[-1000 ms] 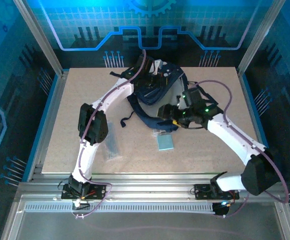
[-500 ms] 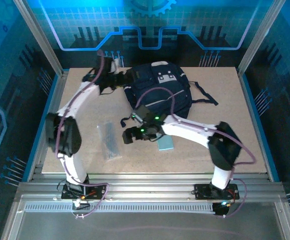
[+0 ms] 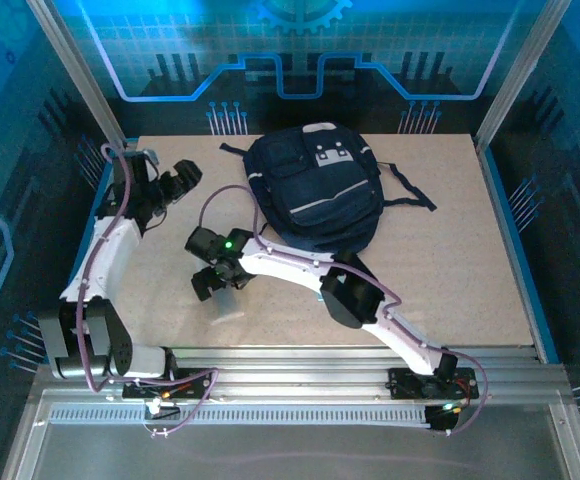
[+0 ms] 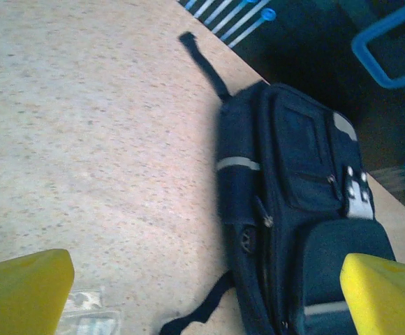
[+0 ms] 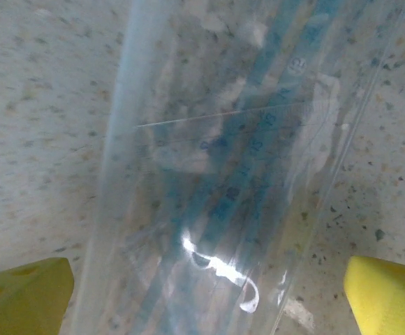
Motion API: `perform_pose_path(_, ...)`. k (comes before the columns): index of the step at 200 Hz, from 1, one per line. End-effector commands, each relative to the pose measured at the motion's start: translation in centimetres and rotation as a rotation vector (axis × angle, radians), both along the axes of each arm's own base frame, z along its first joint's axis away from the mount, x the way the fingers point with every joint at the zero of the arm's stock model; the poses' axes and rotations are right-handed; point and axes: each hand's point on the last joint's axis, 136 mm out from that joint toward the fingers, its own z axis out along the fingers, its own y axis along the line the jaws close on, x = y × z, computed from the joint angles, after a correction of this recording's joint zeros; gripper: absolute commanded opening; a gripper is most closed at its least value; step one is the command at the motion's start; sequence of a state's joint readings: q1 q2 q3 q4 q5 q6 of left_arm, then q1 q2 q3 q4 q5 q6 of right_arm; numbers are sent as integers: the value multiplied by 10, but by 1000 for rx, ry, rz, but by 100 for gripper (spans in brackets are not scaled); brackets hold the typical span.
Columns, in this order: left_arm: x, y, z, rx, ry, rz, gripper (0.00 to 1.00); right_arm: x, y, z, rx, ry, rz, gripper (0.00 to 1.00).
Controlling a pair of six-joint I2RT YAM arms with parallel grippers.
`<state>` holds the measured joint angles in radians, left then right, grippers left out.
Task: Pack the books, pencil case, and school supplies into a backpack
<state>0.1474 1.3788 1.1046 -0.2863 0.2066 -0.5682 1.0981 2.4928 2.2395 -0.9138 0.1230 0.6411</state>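
Spread right gripper (image 3: 212, 286) is hovering over a translucent grey ruler strip (image 5: 223, 174); spread left gripper (image 3: 187, 172) is facing a navy-blue fabric backpack (image 3: 315, 195).

The left end effector (image 3: 183, 176) pulled back from the backpack (image 3: 315, 195). The right end effector (image 3: 208, 284) moved over the ruler (image 3: 228, 306).

The translucent strip (image 5: 223, 174) runs past top and bottom edges, print blurred
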Motion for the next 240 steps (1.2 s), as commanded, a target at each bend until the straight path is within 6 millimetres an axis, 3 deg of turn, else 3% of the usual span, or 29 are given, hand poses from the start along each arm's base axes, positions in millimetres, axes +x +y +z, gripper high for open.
perform_pose_path(1,2,5,6,-49,-42,16,99,-7,-11,-9,-116,-15,17,100)
perform_pose_path(62,9,0,-1,-95,-40,-5,99,-16,-15,-46,-222,14,71,100)
perform_pose_path(91,9,-2,-1,-109,-38,-12,99,-15,-44,-69,-366,10,76,99)
perform_pose_path(117,8,-5,-3,-111,-31,-19,99,-13,-72,-77,-438,22,55,85)
perform_pose_path(142,8,-18,-10,-86,-10,-51,99,-10,-87,-67,-382,27,21,63)
perform_pose_path(158,9,-32,-15,-66,6,-86,99,-5,-97,-56,-359,22,13,55)
perform_pose_path(191,11,-56,-24,-56,31,-136,99,4,-108,-32,-334,-22,43,48)
perform_pose_path(240,9,-68,-25,-55,36,-153,99,14,-105,6,-232,-53,70,41)
